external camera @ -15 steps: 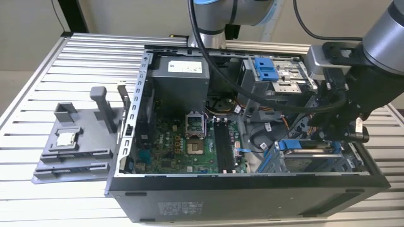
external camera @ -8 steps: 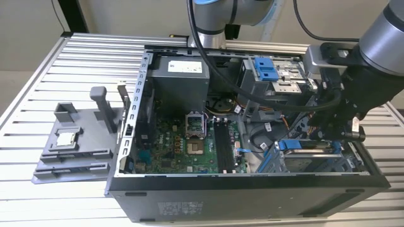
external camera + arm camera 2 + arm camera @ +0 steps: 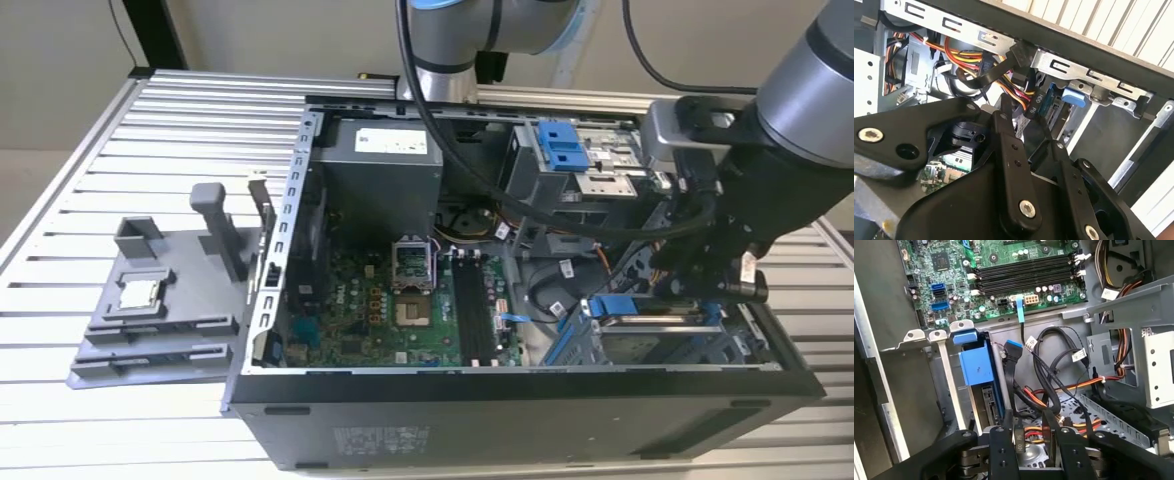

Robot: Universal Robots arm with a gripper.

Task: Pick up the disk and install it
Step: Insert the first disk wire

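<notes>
The disk (image 3: pixel 650 310) sits on edge in the drive cage at the near corner of the open computer case (image 3: pixel 534 395), on the exterior view's right; its blue rails show. In the first wrist view the disk (image 3: pixel 978 367) stands just beside one finger (image 3: pixel 1008 427). My gripper (image 3: pixel 1029 415) is open, its fingers apart with only cables behind the gap. In the second wrist view the gripper (image 3: pixel 1029 127) hangs over a black power plug (image 3: pixel 1036 102), with the disk's blue end (image 3: pixel 1073 96) a little beyond. In the exterior view the gripper (image 3: pixel 687 288) hovers right above the cage.
Loose black and orange-yellow cables (image 3: pixel 1054 385) lie by the cage. The motherboard (image 3: pixel 400 300) with memory slots (image 3: pixel 1024 272) covers the left part of the case floor in the exterior view. A bright-blue latch (image 3: pixel 563 148) tops the upper bay. A grey fixture (image 3: pixel 160 310) holding a processor chip (image 3: pixel 138 292) stands outside the case on the exterior view's left.
</notes>
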